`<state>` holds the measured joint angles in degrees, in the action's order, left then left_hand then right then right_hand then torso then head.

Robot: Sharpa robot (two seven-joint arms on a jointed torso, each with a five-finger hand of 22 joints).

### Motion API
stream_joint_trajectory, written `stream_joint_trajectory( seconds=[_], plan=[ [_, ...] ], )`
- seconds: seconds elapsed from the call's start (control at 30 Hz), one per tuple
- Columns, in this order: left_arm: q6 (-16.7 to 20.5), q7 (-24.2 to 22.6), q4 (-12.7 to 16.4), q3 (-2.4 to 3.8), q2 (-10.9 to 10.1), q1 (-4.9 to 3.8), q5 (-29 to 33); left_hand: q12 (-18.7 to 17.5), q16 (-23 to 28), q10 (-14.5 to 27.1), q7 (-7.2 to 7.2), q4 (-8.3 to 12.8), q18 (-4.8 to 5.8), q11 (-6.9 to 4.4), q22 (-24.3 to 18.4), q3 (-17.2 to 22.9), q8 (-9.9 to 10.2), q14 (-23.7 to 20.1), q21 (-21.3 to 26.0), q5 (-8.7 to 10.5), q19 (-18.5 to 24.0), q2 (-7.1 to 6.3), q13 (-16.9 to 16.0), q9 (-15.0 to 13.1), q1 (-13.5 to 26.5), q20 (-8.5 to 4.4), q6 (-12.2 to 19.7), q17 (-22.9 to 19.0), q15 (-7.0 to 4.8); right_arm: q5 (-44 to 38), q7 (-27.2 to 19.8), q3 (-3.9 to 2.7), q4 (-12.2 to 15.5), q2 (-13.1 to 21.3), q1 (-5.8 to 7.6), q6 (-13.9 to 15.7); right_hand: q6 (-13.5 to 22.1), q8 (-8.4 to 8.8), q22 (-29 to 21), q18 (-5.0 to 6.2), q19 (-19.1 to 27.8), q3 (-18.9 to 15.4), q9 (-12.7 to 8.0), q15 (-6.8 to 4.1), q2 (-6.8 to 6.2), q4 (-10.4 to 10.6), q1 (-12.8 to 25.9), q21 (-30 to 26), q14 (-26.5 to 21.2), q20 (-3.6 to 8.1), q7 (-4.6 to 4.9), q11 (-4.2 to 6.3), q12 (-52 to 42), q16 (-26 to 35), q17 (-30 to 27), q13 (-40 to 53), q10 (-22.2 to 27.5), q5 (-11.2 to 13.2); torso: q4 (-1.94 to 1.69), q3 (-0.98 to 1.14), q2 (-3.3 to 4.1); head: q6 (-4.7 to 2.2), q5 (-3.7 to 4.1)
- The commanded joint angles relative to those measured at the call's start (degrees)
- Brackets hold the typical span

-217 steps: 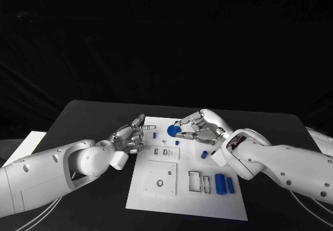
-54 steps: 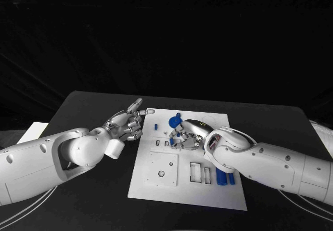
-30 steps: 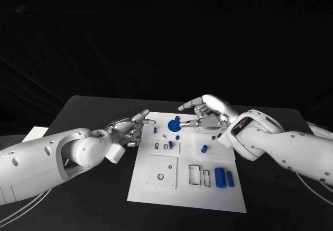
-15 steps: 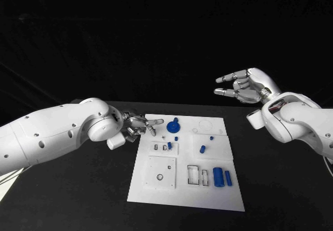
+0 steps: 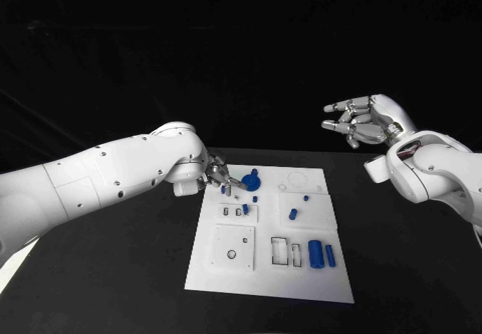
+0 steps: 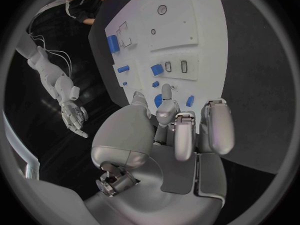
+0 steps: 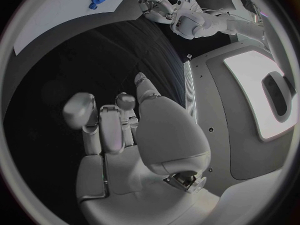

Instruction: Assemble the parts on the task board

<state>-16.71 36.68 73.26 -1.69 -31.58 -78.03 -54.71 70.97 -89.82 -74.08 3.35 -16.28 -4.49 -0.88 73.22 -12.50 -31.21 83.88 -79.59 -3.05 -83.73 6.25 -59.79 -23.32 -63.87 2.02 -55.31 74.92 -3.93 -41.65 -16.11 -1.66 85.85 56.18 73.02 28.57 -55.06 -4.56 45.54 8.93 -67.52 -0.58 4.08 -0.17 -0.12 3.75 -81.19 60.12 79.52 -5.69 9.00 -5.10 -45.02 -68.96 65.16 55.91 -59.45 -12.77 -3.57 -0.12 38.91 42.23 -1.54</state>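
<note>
A: Silver fingers of the left hand [image 5: 213, 174] are seen low over the far left corner of the task board [image 5: 251, 278], on the black worktop [image 5: 120, 278]. Curled loosely, nothing gripped, as judged from the left wrist view; tips just beside the small blue peg [image 5: 225, 188] and the round blue disc [image 5: 251, 183].

B: Noted. Further right on the board?

A: Blue parts are recorded in order: a piece standing in the slotted block [image 5: 246, 208], a small stub [image 5: 293, 213], then two cylinders [image 5: 322, 254] lying side by side near the right edge. Right hand [image 5: 363, 120] is held high, well apart from the board, fingers half curled, nothing held.

B: Risks from here?

A: Parts near the left hand are crowded. If the disc is approached with fingers this loose, the peg could be knocked over or the disc pushed off the far edge. A poor pinch would likely let it slip during transfer.
</note>
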Motion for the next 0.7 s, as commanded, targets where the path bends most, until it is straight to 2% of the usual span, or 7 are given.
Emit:
stream_joint_trajectory(
  seconds=[0.03,0.07,0.1,0.17,0.3,0.47,0.7],
  plan=[
    [-4.48,2.03,-1.99,-0.18,1.97,-0.13,-3.73,0.81,-0.18,-0.95,-0.22,0.10,1.31,-0.06,1.38,0.31,0.08,6.12,-0.90,-0.07,-1.20,0.17,-1.10,-0.45,-0.94,-0.23,-0.76,15.08,-0.53,3.67,-0.83,0.06,-0.84,-0.58,-0.02,1.10,1.98,0.66,-11.34,1.66,6.77,1.99,-0.30,0.72,-0.46,-0.04,-1.35,-11.25,-9.60,-0.48,0.98,0.55,9.90,18.42,-17.05,-8.82,4.78,0.15,0.02,-0.10,0.14,-0.05,-0.11],
    [-4.81,2.13,-2.60,-0.24,2.62,-0.12,-3.78,0.95,-0.18,-1.08,-0.23,0.12,1.38,-0.07,1.69,0.34,0.11,6.12,-1.10,-0.08,-1.30,0.17,-1.34,-0.49,-1.03,-0.24,-0.78,15.08,-0.54,4.54,-1.08,0.08,-1.13,-0.78,-0.04,1.00,2.78,0.91,-13.84,2.20,8.07,3.33,-0.30,1.48,-0.57,0.40,-1.44,-15.21,-12.58,-0.57,1.01,0.13,15.15,25.25,-21.88,-14.48,4.64,0.23,0.02,-0.07,0.13,0.02,-0.11],
    [-5.17,2.22,-3.15,-0.32,3.23,-0.10,-3.82,0.95,-0.18,-1.09,-0.23,0.10,1.39,-0.07,1.78,0.30,0.14,6.12,-1.16,-0.07,-1.33,0.12,-1.36,-0.52,-1.03,-0.25,-0.77,15.08,-0.55,5.51,-1.37,0.10,-1.43,-0.98,-0.06,0.85,2.32,0.67,-14.73,1.62,8.30,3.84,-0.19,1.39,-0.74,0.57,-1.44,-16.56,-13.25,-0.97,1.10,-0.22,17.56,27.02,-22.94,-16.79,5.55,0.06,0.03,-0.07,0.16,0.06,-0.11],
    [-5.73,2.36,-3.96,-0.41,4.14,-0.06,-3.87,0.89,-0.18,-1.08,-0.22,-0.07,1.41,-0.07,1.85,0.00,0.31,6.12,-1.22,-0.03,-1.35,-0.19,-1.32,-0.67,-0.79,-0.29,-0.75,15.08,-0.58,6.92,-1.83,0.13,-1.91,-1.30,-0.09,0.54,1.58,0.71,-17.81,1.55,10.33,5.54,-0.20,2.47,-1.10,1.05,-1.61,-21.49,-15.99,-2.03,1.83,-1.51,23.12,32.48,-26.24,-23.27,5.62,0.04,0.06,-0.08,0.12,0.20,-0.20],
    [-6.56,2.68,-5.63,-0.56,6.12,0.22,-3.92,0.97,-0.18,-1.35,-0.46,-0.40,1.70,-0.26,3.39,-2.03,0.39,6.12,-2.21,0.20,-1.85,-0.59,-1.61,-1.60,2.21,-0.44,-1.42,15.08,-0.75,9.28,-3.35,0.20,-2.82,-2.05,-0.25,0.12,1.10,0.98,-25.42,1.85,9.48,7.61,-0.31,4.01,-2.38,2.56,0.09,-31.98,-15.89,-3.93,3.13,-2.88,30.38,43.22,-34.85,-35.63,3.68,1.16,0.05,-0.10,0.18,0.40,-0.09],
    [-7.14,2.83,-6.51,-0.60,7.29,0.45,-3.93,0.83,-0.18,-1.39,-0.67,-0.42,1.93,-0.48,4.56,-3.08,0.26,6.12,-2.96,0.27,-2.25,-0.36,-1.44,-2.25,3.66,-0.63,-1.71,15.08,-0.92,10.20,-4.22,0.22,-3.27,-2.45,-0.34,-0.29,1.06,1.00,-32.26,2.11,8.01,8.91,-0.32,5.14,-3.36,2.23,0.84,-41.22,-14.90,-4.89,3.32,-3.54,32.86,53.46,-43.11,-43.79,1.31,1.11,0.23,-0.06,0.36,0.59,-0.10],
    [-8.83,3.13,-7.60,-0.63,8.26,0.88,-3.91,0.83,-0.18,-1.50,-0.76,0.09,1.95,-0.56,4.73,-2.77,0.20,6.12,-3.08,0.03,-2.29,0.25,-1.55,-3.08,2.30,-0.73,-1.67,15.08,-1.00,11.07,-4.71,0.22,-3.66,-2.80,-0.41,-0.76,0.84,0.96,-35.93,1.62,5.26,9.89,-0.32,5.35,-3.79,1.26,1.42,-45.86,-12.77,-5.31,3.18,-3.39,33.52,58.85,-48.04,-48.90,-0.19,1.11,0.31,-0.04,0.60,0.70,-0.17]
  ],
)
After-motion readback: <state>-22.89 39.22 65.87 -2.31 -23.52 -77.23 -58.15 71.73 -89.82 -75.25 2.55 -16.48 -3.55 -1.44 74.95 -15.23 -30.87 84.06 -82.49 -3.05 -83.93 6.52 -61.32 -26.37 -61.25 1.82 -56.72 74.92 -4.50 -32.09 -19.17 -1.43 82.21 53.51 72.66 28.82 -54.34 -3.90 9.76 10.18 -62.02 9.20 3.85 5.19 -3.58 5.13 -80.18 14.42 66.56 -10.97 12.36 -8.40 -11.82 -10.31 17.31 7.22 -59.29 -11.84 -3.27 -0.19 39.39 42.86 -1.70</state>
